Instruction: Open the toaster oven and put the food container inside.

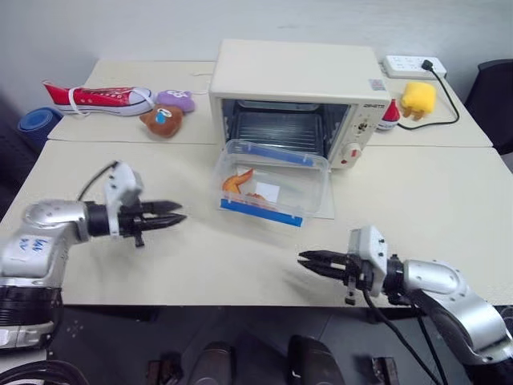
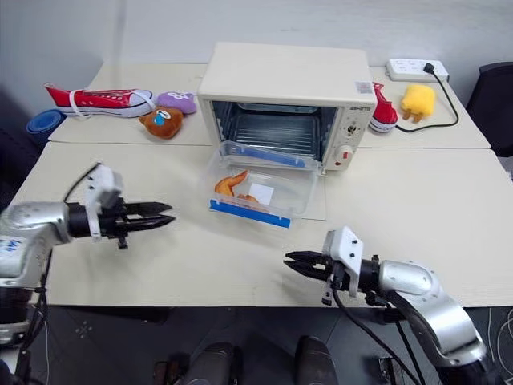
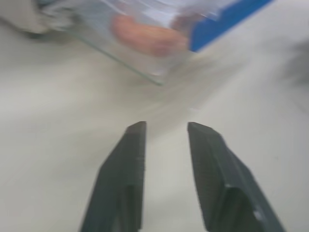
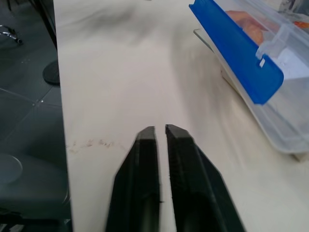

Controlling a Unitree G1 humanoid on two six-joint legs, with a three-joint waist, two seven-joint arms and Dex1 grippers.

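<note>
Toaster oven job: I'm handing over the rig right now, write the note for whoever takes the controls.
Left gripper: empty, fingers slightly apart, hovering over the table left of the food container.
Right gripper: shut, empty, near the table's front edge.
Toaster oven: door open, folded down flat.
Container: on the lowered door, at the oven mouth, not fully inside.
Done: door opened, container brought to the opening.
Left: push the container into the cavity.

Cream toaster oven (image 1: pixel 298 76) stands open; clear food container (image 1: pixel 272 181) (blue clips, orange food) rests on its lowered door.
</note>
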